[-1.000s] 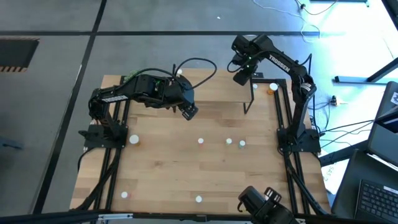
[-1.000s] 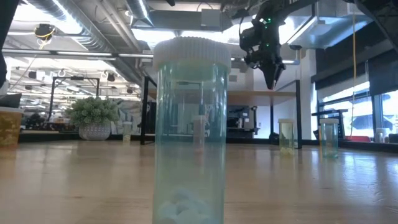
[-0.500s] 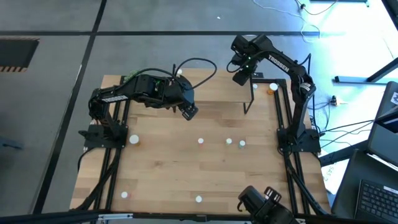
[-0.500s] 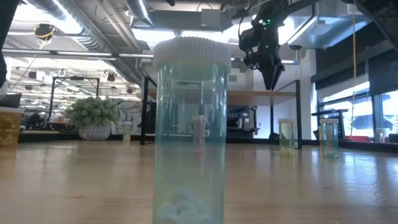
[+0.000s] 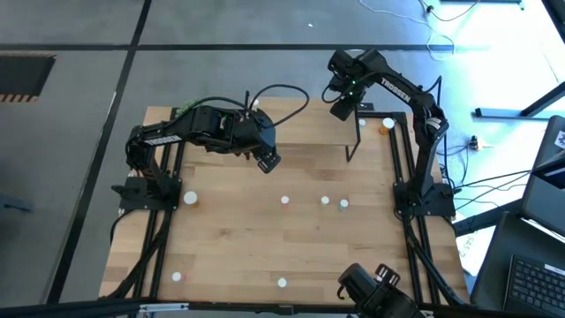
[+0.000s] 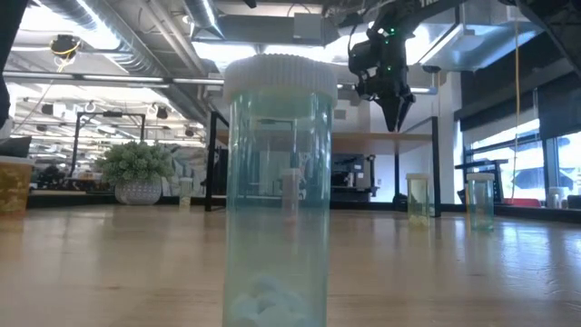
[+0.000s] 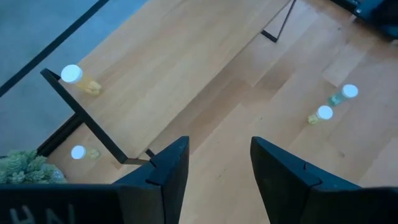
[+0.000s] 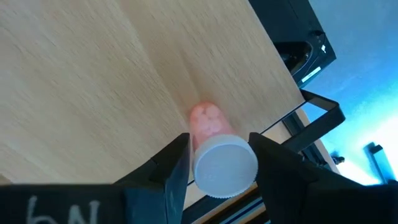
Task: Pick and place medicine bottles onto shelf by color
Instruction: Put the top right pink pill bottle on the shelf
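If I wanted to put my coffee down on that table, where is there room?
The widest bare wood lies between the row of three small bottles mid-table and the two bottles at the near edge. The far right corner is crowded: the shelf, the right pincer over a pink bottle. The left pincer hangs over the middle.
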Controlling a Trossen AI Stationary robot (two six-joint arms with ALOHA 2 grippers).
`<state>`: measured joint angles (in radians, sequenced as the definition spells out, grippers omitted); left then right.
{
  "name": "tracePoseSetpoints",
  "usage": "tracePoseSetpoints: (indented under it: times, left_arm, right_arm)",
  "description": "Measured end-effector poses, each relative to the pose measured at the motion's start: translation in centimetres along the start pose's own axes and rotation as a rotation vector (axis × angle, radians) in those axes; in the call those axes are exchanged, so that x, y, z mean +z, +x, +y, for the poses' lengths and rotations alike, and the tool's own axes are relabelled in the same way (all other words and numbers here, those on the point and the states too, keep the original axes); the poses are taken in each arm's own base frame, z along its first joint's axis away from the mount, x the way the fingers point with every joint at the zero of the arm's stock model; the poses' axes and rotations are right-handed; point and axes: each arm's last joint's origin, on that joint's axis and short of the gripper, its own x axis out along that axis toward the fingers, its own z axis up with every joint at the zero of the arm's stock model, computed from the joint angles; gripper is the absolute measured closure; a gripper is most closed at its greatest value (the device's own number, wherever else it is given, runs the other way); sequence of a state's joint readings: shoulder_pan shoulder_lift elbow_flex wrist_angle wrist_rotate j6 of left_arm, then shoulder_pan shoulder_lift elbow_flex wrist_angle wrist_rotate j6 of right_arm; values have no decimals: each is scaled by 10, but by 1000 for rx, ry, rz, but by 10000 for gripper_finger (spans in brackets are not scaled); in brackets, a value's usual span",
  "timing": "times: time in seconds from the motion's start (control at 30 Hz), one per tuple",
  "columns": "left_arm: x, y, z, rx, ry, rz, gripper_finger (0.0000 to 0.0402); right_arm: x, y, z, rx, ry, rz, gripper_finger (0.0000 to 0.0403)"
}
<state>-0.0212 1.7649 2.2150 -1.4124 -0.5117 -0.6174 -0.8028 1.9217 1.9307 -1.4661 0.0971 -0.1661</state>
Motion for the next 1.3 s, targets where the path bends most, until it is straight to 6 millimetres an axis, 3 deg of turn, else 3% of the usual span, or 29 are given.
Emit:
tracePoseSetpoints:
  times: [0.57,0.7,0.87,1.03,1.3]
  left_arm:
    - [0,0,0,-1,-1,1,235]
    - [0,0,0,-1,-2,1,235]
    - [0,0,0,-1,-31,1,235]
    - [2,2,3,7,-73,0,235]
    - [8,8,14,31,-118,5,235]
  right_arm:
    - [-3,-50,-5,-16,42,-109,235]
    - [-8,-72,-4,-24,44,-182,235]
    - [-34,-121,5,-36,52,-348,235]
    - [-67,-164,26,48,-7,-528,235]
    - [-118,-206,56,141,-135,-683,235]
